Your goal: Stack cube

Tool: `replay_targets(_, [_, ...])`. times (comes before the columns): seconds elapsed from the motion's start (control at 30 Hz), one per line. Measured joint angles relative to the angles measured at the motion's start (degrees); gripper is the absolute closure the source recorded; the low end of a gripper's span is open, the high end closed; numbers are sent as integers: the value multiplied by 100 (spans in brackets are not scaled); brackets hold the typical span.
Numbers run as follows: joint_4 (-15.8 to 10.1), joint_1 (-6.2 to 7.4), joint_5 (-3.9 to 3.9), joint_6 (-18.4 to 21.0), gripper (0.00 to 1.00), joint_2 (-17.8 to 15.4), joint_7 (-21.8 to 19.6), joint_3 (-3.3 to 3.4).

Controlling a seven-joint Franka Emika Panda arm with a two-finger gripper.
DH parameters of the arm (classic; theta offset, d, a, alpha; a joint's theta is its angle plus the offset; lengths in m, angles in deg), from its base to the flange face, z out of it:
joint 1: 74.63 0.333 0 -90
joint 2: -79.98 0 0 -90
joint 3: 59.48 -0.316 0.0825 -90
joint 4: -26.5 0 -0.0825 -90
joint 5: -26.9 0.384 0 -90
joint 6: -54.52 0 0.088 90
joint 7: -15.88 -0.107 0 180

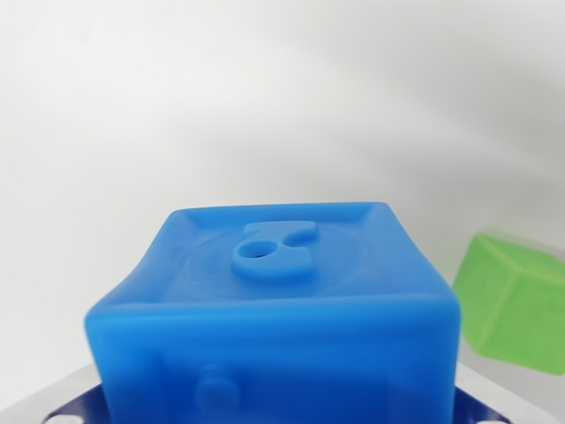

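A soft blue cube (282,300) fills the lower middle of the wrist view, very close to the camera. Its upper face carries a raised round mark with a small hole. My gripper (281,397) is shut on it. Only the grey edges of the fingers (53,399) show, at the bottom corners on either side of the cube. The cube's left side looks pressed inward. A green cube (516,300) lies on the white surface at the wrist view's right, apart from the blue one and cut off by the frame edge.
A plain white surface (265,106) spreads behind both cubes, with a pale wall or backdrop further back. Nothing else is in view.
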State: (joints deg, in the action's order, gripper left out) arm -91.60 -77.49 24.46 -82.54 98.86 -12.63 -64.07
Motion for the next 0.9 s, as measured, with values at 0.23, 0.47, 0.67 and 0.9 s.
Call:
replay_targets(0.23, [-16,-104,18,35,100,-56,3,25])
replay_targets(0.47, [-22,-212,39,79,100,-102,8,56])
replay_targets(0.67, [-23,-290,59,109,100,-132,12,78])
replay_targets(0.9, [-23,-410,74,162,100,-181,19,119])
